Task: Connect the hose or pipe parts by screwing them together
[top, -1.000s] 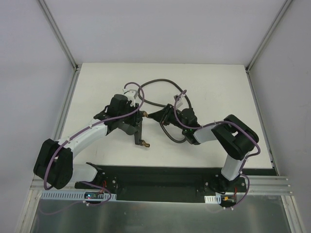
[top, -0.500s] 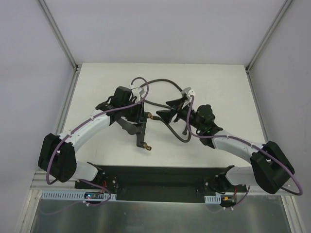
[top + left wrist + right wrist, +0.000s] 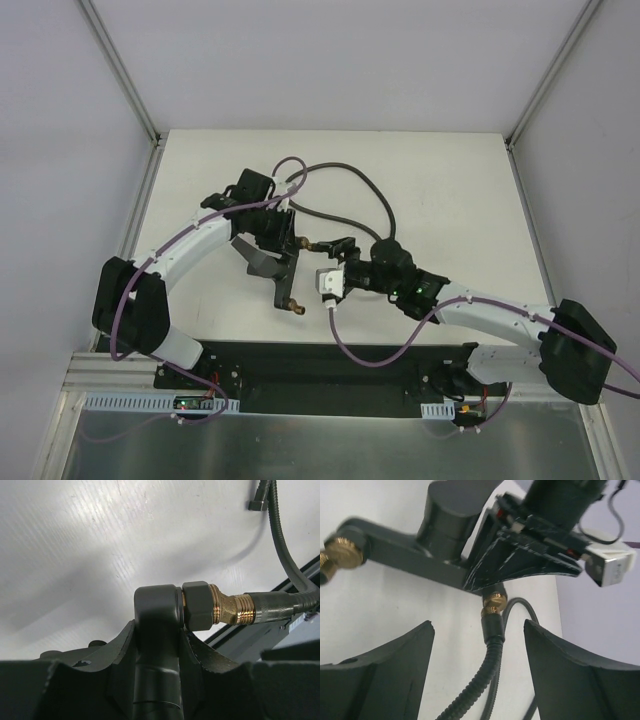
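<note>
Between the left gripper's [image 3: 278, 232] fingers sits the black T-fitting [image 3: 157, 605], pinched tight, with the hose [image 3: 372, 192] end meeting one of its brass tips. The right gripper [image 3: 338, 255] hangs just beside that joint, spread wide, with the hose passing between its fingers untouched. Both arms are bent inward over the white table [image 3: 440, 170].

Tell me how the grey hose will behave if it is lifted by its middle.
Probably floppy: the hose runs in loose curves, and its ribbed skin suggests it bends easily. One end looks joined to the fitting, so that end would likely be anchored while the free end trails.
</note>
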### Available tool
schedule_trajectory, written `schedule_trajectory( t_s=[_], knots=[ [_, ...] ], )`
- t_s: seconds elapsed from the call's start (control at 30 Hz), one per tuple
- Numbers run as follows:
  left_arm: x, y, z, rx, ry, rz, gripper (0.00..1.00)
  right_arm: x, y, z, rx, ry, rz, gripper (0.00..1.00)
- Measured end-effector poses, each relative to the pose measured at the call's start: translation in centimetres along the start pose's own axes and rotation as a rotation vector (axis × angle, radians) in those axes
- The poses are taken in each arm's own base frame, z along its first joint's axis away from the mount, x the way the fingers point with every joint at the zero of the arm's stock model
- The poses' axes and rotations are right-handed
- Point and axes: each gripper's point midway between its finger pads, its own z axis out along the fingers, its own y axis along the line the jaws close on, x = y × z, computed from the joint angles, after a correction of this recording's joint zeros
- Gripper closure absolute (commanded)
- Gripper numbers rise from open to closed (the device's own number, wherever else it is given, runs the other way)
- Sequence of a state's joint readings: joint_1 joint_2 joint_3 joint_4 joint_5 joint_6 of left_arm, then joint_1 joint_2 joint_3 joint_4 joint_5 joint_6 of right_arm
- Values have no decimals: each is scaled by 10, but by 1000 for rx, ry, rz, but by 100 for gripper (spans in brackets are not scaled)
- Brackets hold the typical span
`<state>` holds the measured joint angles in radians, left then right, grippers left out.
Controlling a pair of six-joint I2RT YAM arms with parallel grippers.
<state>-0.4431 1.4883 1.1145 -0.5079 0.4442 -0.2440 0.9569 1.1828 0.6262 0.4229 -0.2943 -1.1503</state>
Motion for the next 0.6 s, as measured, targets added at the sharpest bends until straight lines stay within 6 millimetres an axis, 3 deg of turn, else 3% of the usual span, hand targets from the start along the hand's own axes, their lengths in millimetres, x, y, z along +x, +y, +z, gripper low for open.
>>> schedule_trajectory(
  t_s=[0.17,0.37,0.6],
  knots=[
    [2,-6,-3,20,31,-8,100,24,19,12,-85,120,-159,40],
    [3,-4,-2,13,49,-13,100,33,16,21,-85,166,-272,53],
    [6,1,1,3,68,-22,100,37,14,29,-75,181,-324,56]
  ],
)
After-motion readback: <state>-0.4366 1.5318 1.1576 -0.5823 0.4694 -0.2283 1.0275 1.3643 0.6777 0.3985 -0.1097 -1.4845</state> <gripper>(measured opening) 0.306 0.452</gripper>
